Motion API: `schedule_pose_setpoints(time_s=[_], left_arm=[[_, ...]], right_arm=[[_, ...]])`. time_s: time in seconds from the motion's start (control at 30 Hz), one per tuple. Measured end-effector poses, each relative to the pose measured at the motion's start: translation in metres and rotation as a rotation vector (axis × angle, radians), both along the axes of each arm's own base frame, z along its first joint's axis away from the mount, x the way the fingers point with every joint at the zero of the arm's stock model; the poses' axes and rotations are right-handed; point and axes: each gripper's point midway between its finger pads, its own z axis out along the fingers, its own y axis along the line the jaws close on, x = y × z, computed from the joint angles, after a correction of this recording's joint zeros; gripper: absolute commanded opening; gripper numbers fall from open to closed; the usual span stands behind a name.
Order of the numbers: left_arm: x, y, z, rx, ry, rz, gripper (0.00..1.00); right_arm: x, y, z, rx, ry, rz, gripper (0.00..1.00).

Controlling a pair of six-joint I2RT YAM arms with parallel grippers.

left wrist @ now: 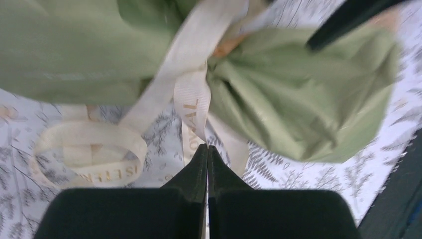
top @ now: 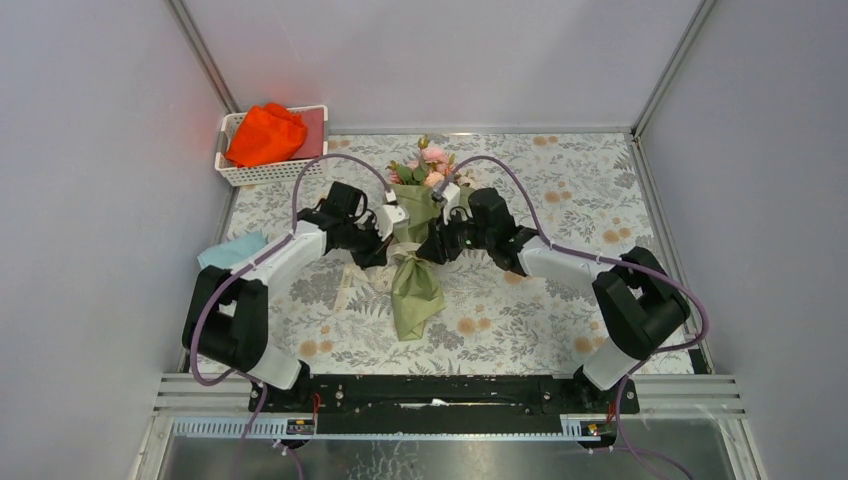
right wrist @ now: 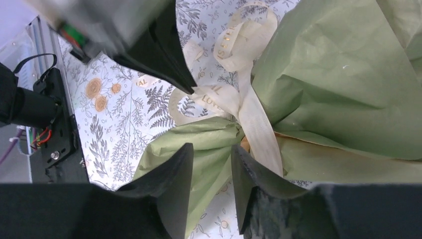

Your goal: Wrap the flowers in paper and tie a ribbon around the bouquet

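The bouquet (top: 415, 235) lies mid-table, with pink flowers (top: 430, 165) at its far end and the olive-green paper (top: 415, 295) flaring toward me. A cream ribbon (left wrist: 191, 99) is cinched round its neck, and a loose loop (left wrist: 89, 149) lies on the cloth. My left gripper (left wrist: 206, 147) is shut, its tips pinching a ribbon strand just below the knot. It also shows in the right wrist view, where the left gripper (right wrist: 190, 89) meets the ribbon (right wrist: 219, 97). My right gripper (right wrist: 212, 149) stands open over the paper (right wrist: 209, 144) at the neck, with the ribbon strap beside one finger.
A white basket (top: 270, 175) holding an orange-red cloth (top: 265, 135) stands at the back left. A light blue cloth (top: 230, 248) lies by the left arm. Grey walls close in the floral tablecloth (top: 560, 190) on three sides.
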Motion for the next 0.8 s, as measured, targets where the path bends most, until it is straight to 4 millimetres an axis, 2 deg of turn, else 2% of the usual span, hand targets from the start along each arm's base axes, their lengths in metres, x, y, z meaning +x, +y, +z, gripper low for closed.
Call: schedule_pose_setpoints(time_s=[0.13, 0.23, 0.43, 0.63, 0.8], left_arm=[[0.015, -0.024, 0.044, -0.144, -0.003, 0.058, 0.0], [0.024, -0.038, 0.068, -0.236, 0.01, 0.104, 0.0], [0.025, -0.048, 0.079, -0.311, 0.103, 0.201, 0.0], [0.027, -0.057, 0.088, -0.378, 0.179, 0.275, 0.0], [0.027, -0.059, 0.089, -0.392, 0.199, 0.286, 0.0]], right_arm=[[0.001, 0.002, 0.004, 0.076, -0.137, 0.03, 0.63], [0.005, 0.007, 0.012, 0.139, -0.222, 0.046, 0.7], [0.019, 0.022, 0.032, 0.261, -0.352, 0.045, 0.73], [0.018, 0.032, 0.021, 0.275, -0.352, 0.04, 0.72], [0.013, 0.029, 0.01, 0.256, -0.345, 0.044, 0.69]])
